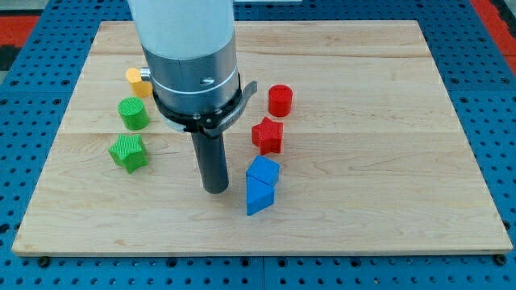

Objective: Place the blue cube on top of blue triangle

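The blue cube (264,171) sits just above the blue triangle (258,196), touching it, a little right of the board's middle and toward the view's bottom. My tip (215,189) rests on the board just to the left of both blue blocks, a short gap away. The rod hangs from the large white and grey arm body (192,56) that fills the view's top centre.
A red star (268,134) and a red cylinder (280,100) lie above the blue blocks. A green cylinder (134,113), a green star (128,152) and a yellow block (138,81), partly hidden by the arm, lie at the left. The wooden board (387,161) sits on a blue pegboard.
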